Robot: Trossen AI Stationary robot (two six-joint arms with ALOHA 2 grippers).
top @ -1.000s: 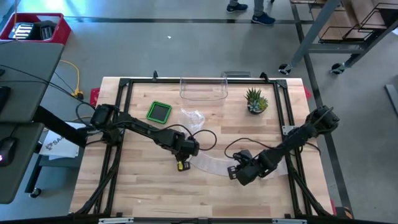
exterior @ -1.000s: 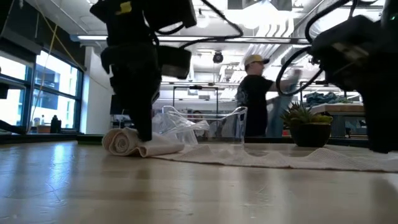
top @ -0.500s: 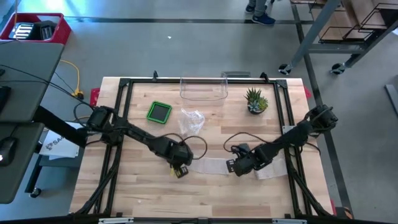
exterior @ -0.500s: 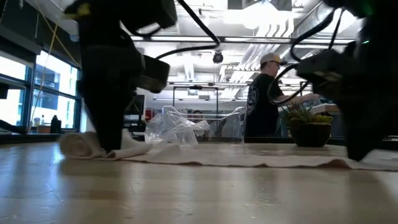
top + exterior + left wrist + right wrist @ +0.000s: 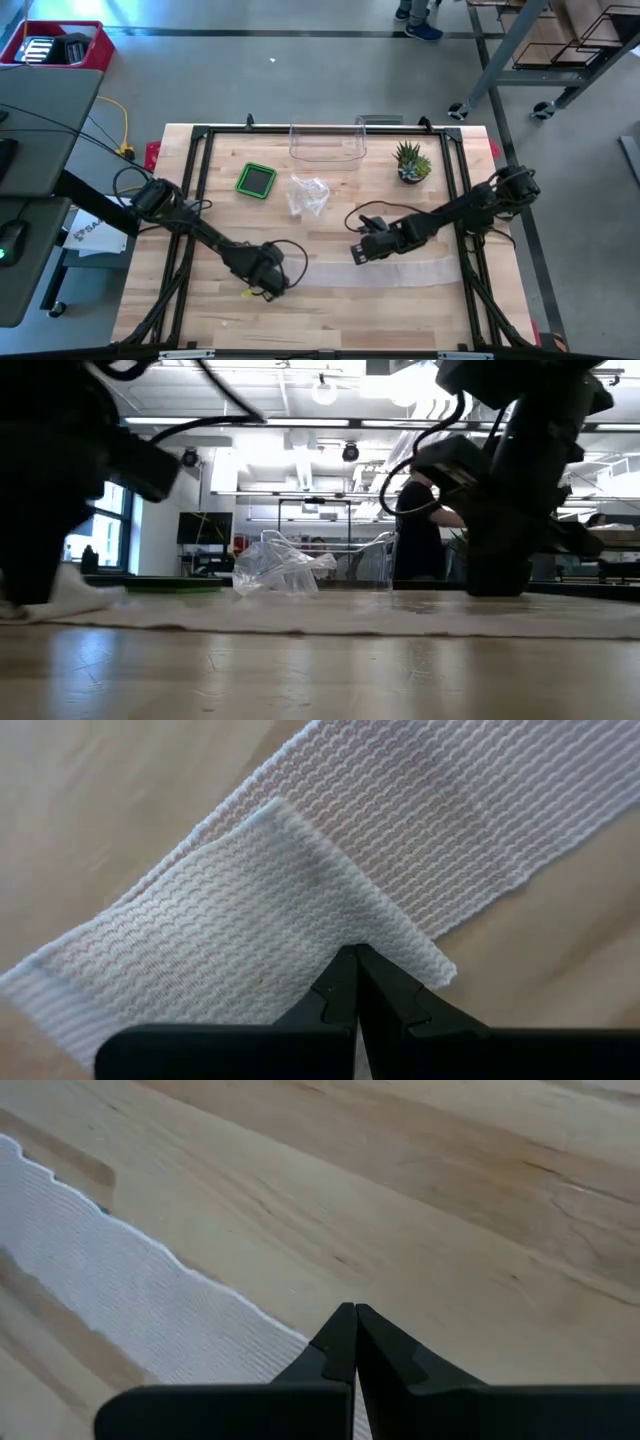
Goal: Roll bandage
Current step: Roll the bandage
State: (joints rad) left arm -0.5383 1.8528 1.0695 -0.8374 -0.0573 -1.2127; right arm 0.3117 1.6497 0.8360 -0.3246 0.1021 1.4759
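Bandage (image 5: 375,270): long white strip of knitted, ribbed weave, lying flat across the front half of the wooden table (image 5: 330,320); runs from the left gripper (image 5: 262,284) rightward to near the table's right frame; its left end is doubled back over itself, a short flap lying on top of the strip.

Left gripper: fingers pressed together, tips down on the folded flap; whether cloth is pinched between them, cannot tell. Right gripper (image 5: 362,249): fingers together, tips at the bandage's far edge, over bare wood just beside it; nothing held.

View differences: high view gives the whole layout, with the green-rimmed container (image 5: 257,180), crumpled clear plastic (image 5: 308,193), clear bin (image 5: 328,143) and potted plant (image 5: 411,162) all toward the back, well apart from the bandage; weave not resolvable there. Left wrist view shows the weave (image 5: 300,910) and the fold plainly, flap crossing the strip at an angle. Right wrist view shows the bandage's wavy edge (image 5: 150,1290) against the wood grain. Low view shows the strip (image 5: 330,614) as a thin pale band lying nearly flat on the table, its left end raised in a small bump at the left arm; a person (image 5: 420,545) stands in the room behind, partly hidden by the right arm.
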